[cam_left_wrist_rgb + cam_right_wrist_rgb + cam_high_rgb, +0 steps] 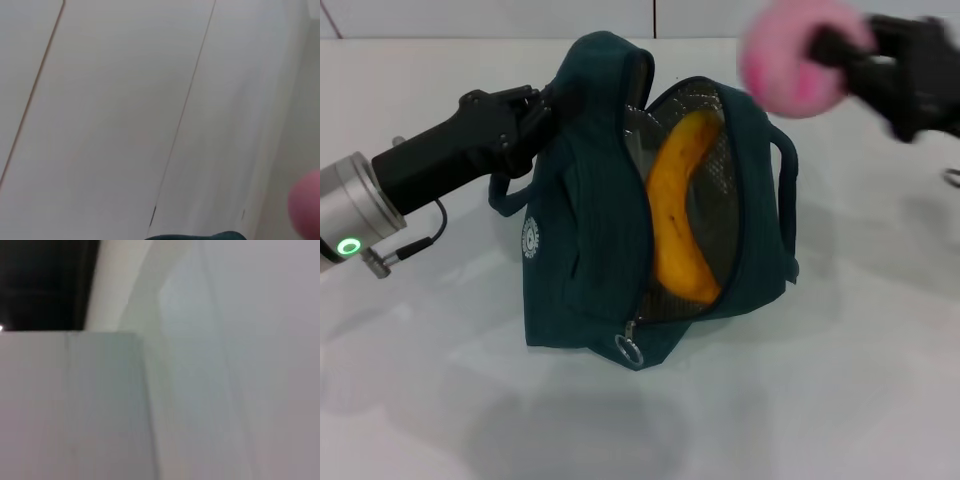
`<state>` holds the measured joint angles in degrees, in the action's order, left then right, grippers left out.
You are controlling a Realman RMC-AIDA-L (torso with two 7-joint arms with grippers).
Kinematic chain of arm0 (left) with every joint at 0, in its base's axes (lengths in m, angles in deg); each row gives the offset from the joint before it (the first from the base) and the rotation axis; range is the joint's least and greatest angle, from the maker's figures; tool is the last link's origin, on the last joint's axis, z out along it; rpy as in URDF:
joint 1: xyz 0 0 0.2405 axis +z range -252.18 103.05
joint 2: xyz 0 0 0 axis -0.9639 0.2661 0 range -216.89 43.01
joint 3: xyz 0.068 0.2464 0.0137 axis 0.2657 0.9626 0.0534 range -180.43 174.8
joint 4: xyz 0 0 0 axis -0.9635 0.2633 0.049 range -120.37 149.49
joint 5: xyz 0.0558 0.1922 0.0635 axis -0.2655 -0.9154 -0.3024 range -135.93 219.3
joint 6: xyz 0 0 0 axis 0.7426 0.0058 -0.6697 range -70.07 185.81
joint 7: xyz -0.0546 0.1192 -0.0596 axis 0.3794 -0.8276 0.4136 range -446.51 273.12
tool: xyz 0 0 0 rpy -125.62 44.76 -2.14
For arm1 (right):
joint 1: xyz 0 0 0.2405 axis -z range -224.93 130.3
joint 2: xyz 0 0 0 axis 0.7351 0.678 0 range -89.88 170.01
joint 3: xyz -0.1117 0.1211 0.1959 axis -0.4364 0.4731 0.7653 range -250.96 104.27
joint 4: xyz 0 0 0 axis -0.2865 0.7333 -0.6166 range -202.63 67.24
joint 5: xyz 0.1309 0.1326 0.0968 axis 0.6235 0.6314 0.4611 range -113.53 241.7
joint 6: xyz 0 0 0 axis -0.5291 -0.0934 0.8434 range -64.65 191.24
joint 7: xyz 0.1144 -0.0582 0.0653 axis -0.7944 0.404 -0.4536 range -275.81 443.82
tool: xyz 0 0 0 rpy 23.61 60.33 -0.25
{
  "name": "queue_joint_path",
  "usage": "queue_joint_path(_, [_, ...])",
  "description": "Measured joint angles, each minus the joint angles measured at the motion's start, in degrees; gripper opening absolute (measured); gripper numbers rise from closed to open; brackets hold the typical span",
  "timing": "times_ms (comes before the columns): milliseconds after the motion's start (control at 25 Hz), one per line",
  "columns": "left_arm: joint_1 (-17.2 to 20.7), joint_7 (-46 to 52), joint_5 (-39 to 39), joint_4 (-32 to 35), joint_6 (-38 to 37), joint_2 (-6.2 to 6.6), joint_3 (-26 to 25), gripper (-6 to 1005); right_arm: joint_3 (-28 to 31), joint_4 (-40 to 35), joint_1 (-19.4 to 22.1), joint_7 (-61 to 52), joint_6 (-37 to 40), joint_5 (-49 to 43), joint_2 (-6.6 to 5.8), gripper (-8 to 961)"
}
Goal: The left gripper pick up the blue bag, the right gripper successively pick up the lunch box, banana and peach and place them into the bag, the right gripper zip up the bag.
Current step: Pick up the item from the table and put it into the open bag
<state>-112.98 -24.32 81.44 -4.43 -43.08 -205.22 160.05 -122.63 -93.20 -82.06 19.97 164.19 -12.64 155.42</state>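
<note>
The blue bag [585,230] stands on the white table with its zipper open. My left gripper [542,112] is shut on the bag's upper left edge, holding it up. A yellow banana [678,210] lies inside the open mouth against the silver lining. The lunch box is hidden from view. My right gripper [830,50] is shut on the pink peach [790,58], held in the air above and to the right of the bag's opening. A pink blur of the peach [306,207] and a sliver of the bag [200,236] show in the left wrist view.
The zipper pull [628,349] hangs at the bag's lower front. A bag handle [786,165] sticks out on the right side. White table [860,380] surrounds the bag. The cable connector on my right arm shows at the right edge.
</note>
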Motion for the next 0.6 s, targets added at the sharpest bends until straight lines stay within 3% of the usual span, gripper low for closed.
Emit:
queue_joint_path(160, [-0.2,0.0,0.2,-0.3,0.2,-0.02,0.0,33,-8.8,-4.2,-3.6,-4.1,-7.6,0.1,0.41,139])
queue_joint_path(600, [-0.2,-1.1,1.4,-0.2,0.3,0.34,0.0,33,-28.3,-13.1,-4.4,-7.3,-29.1,4.2,0.85,165])
